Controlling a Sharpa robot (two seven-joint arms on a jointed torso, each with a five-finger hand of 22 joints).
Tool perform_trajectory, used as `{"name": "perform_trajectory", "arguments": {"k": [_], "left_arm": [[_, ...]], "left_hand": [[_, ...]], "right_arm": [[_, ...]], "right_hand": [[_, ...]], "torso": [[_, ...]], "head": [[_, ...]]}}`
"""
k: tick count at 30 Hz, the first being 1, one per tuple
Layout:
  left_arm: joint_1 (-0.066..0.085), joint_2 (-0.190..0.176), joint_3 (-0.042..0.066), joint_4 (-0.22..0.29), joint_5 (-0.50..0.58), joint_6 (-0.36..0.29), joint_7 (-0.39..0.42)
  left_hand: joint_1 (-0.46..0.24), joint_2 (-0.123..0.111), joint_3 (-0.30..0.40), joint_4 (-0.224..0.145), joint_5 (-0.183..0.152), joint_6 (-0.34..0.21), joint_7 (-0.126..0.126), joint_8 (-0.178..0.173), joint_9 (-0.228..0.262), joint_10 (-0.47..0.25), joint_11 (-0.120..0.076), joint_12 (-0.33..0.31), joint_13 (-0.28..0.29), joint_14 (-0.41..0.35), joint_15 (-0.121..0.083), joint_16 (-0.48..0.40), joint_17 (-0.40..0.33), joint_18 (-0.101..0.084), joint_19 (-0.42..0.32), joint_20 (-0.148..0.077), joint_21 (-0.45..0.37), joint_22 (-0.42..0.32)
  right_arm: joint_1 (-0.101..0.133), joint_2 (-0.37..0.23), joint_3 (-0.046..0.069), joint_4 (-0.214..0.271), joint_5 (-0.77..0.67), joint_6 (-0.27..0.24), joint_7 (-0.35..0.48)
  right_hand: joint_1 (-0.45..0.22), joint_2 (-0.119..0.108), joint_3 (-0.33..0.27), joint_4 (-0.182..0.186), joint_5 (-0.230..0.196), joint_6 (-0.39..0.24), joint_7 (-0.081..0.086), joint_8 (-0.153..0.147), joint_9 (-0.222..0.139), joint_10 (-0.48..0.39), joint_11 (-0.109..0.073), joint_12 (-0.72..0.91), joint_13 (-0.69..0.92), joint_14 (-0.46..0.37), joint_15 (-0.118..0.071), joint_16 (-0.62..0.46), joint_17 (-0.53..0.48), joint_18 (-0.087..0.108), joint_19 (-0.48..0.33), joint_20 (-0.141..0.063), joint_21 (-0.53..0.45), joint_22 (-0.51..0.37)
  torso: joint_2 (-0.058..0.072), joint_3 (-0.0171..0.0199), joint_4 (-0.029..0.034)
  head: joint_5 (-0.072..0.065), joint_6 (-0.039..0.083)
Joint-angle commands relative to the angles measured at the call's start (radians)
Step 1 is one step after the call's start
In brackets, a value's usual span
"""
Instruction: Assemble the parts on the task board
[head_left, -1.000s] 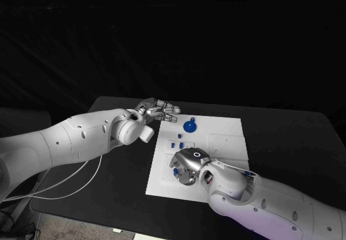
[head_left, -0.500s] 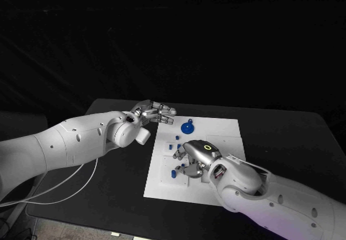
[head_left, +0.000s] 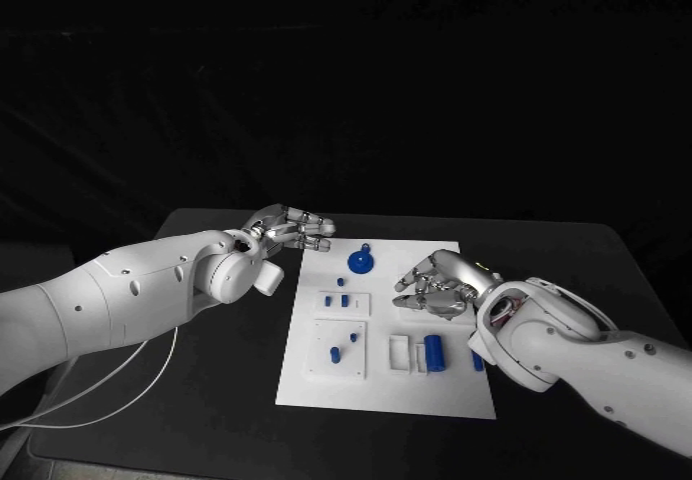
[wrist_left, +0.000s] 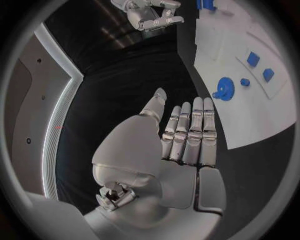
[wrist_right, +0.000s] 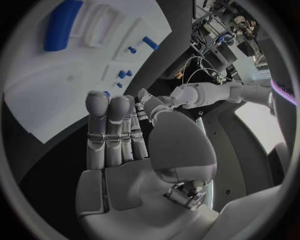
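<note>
right robot hand (head_left: 440, 283) over task board (head_left: 389, 385) | blue cylinder (head_left: 434, 349) near it

White task board (head_left: 454, 395) on a black worktop (head_left: 606, 280); blue parts (head_left: 433, 349); silver left robot hand (head_left: 293, 228) and right robot hand (head_left: 436, 285), white arms.
</note>
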Motion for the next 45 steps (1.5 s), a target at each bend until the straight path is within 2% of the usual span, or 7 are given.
{"name": "perform_trajectory", "arguments": {"k": [1,5,10,11,15,36,45], "left_arm": [[-0.003,-0.007,0.001,0.006,-0.013,-0.004,0.047],[-0.007,-0.015,0.001,0.012,-0.012,-0.006,0.055],[-0.010,-0.026,0.001,0.025,-0.010,-0.009,0.061],[-0.010,-0.028,0.001,0.028,-0.010,-0.010,0.062],[-0.011,-0.040,0.001,0.040,-0.010,-0.014,0.063],[-0.015,-0.054,0.001,0.067,-0.007,-0.012,0.065],[-0.016,-0.053,0.001,0.065,-0.007,-0.006,0.058]], "left_hand": [[0.006,0.002,0.000,0.005,0.005,0.005,0.000,-0.002,0.001,-0.001,-0.002,0.001,0.001,-0.005,-0.002,-0.003,0.001,-0.016,-0.002,0.001,0.001,-0.001],[0.003,0.003,-0.001,0.005,0.005,0.006,0.000,-0.002,0.001,0.000,-0.003,0.001,0.001,-0.005,-0.002,-0.004,0.001,-0.016,-0.002,0.001,0.001,-0.001],[0.003,0.003,-0.001,0.005,0.005,0.006,0.000,-0.002,0.001,0.000,-0.003,0.001,0.001,-0.005,-0.002,-0.004,0.001,-0.016,-0.002,0.001,0.001,-0.001],[0.003,0.003,-0.001,0.005,0.005,0.006,0.000,-0.002,0.001,0.000,-0.003,0.001,0.001,-0.005,-0.002,-0.004,0.001,-0.016,-0.002,0.001,0.001,-0.001],[0.003,0.004,-0.001,0.003,0.005,0.005,0.000,-0.002,0.001,0.000,-0.003,0.001,0.001,-0.005,-0.002,-0.003,0.001,-0.016,-0.001,0.001,0.001,-0.001],[-0.002,0.004,-0.003,0.000,0.004,-0.005,0.001,-0.002,0.000,0.000,-0.002,0.001,0.001,-0.006,-0.002,-0.003,0.001,-0.016,-0.002,0.001,0.001,-0.001],[-0.005,0.004,-0.005,0.000,0.003,-0.008,0.002,-0.003,0.000,-0.001,-0.002,0.001,0.001,-0.007,-0.001,-0.003,0.001,-0.017,-0.003,0.002,0.001,-0.001]], "right_arm": [[0.014,-0.028,0.001,-0.010,0.177,0.142,-0.048],[0.025,-0.058,0.002,-0.031,0.223,0.240,-0.120],[0.031,-0.085,0.002,-0.054,0.301,0.396,-0.284],[0.031,-0.087,0.002,-0.056,0.313,0.411,-0.311],[0.032,-0.089,0.000,-0.060,0.355,0.449,-0.388],[0.033,-0.046,-0.050,-0.081,0.373,0.442,-0.475],[0.031,-0.012,-0.064,-0.096,0.359,0.378,-0.458]], "right_hand": [[-0.033,-0.006,0.000,0.059,-0.041,-0.009,-0.005,0.000,0.006,0.040,0.002,0.097,0.146,0.000,0.006,0.070,0.092,-0.014,0.057,0.001,0.041,0.027],[-0.041,-0.010,0.001,0.119,-0.045,-0.013,-0.006,0.000,0.029,0.091,0.004,0.186,0.304,0.005,0.009,0.126,0.191,-0.017,0.059,0.004,0.114,0.080],[-0.090,0.009,-0.040,0.117,0.065,-0.059,0.007,0.001,0.040,0.111,0.011,0.190,0.362,0.011,0.013,0.150,0.246,-0.013,0.057,0.009,0.134,0.105],[-0.090,0.048,-0.105,0.084,0.071,-0.063,0.006,0.004,0.048,0.114,0.012,0.179,0.375,0.010,0.014,0.150,0.263,-0.008,0.058,0.012,0.126,0.106],[-0.118,0.063,-0.126,0.080,0.073,-0.073,0.009,0.000,0.053,0.125,0.013,0.171,0.397,0.017,0.016,0.157,0.289,-0.010,0.060,0.013,0.139,0.123],[-0.152,0.053,-0.141,0.101,0.074,-0.119,0.019,0.000,0.064,0.135,0.019,0.162,0.418,0.021,0.019,0.166,0.312,-0.007,0.061,0.016,0.148,0.138],[-0.140,0.009,-0.152,0.151,0.060,-0.178,0.034,0.000,0.062,0.134,0.029,0.161,0.429,0.021,0.025,0.168,0.320,0.000,0.062,0.022,0.145,0.144]], "torso": [[-0.001,0.0000,-0.0034],[-0.005,0.0001,-0.0044],[-0.006,-0.0004,-0.0055],[-0.005,-0.0002,-0.0070],[-0.004,-0.0009,-0.0093],[-0.005,-0.0021,-0.0118],[-0.004,-0.0028,-0.0102]], "head": [[-0.017,0.010],[-0.025,0.008],[-0.028,0.005],[-0.029,0.005],[-0.035,0.005],[-0.037,-0.003],[-0.036,-0.005]]}}
